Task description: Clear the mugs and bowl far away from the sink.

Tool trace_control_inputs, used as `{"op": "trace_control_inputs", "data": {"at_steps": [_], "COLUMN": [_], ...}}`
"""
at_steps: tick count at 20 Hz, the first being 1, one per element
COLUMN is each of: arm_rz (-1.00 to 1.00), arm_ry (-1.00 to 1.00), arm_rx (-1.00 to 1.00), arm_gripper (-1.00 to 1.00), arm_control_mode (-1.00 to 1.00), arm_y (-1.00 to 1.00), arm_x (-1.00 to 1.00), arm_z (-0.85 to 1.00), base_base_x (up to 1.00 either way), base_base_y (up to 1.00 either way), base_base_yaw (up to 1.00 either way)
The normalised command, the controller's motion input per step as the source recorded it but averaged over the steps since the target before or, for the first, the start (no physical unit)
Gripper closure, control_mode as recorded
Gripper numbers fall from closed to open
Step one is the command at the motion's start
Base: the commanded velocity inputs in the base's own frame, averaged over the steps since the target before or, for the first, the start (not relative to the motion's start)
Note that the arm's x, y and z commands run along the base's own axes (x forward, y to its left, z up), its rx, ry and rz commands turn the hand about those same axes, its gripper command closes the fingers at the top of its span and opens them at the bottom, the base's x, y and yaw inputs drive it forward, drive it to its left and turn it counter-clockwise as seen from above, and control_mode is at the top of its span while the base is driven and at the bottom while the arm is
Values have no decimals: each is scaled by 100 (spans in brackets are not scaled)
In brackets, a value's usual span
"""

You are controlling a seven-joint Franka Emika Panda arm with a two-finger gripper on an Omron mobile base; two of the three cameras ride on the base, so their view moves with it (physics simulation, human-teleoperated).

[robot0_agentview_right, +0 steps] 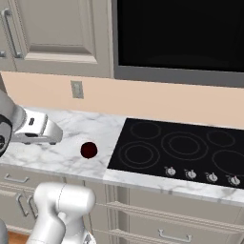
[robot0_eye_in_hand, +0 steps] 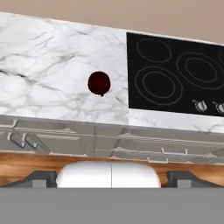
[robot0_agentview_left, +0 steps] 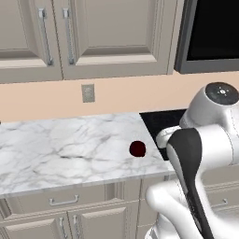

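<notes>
The round dark red object rests on the marble counter, just left of the black cooktop. The gripper, jaws wide and empty, sits well back from the cooktop, with this 1 object ahead and slightly left.

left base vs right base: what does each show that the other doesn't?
Left base alone: the two-door upper cabinet with its handles, and a wide stretch of marble left of the round object. Right base alone: the cooktop's four burner rings and knob row, plus more of the microwave front. Both: the round dark red object on the marble counter, the wall outlet and the black cooktop.
</notes>
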Motion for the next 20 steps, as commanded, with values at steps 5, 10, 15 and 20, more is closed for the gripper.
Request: {"op": "trace_control_inputs", "data": {"at_steps": [5, 10, 15, 20], "arm_rz": [0, 0, 0, 0], "arm_ry": [-11, -10, 1, 0], "arm_rx": [12, 0, 0, 0], "arm_gripper": [-100, -100, -100, -100], "arm_control_mode": [-100, -100, -100, 100], "arm_y": [-13, 0, 0, 0], "arm_x": [-27, -1, 0, 0], "arm_z": [-3, -6, 0, 0], "base_base_x": [0, 0, 0, 0], "base_base_y": [0, 0, 0, 0], "base_base_yaw": [0, 0, 0, 0]}}
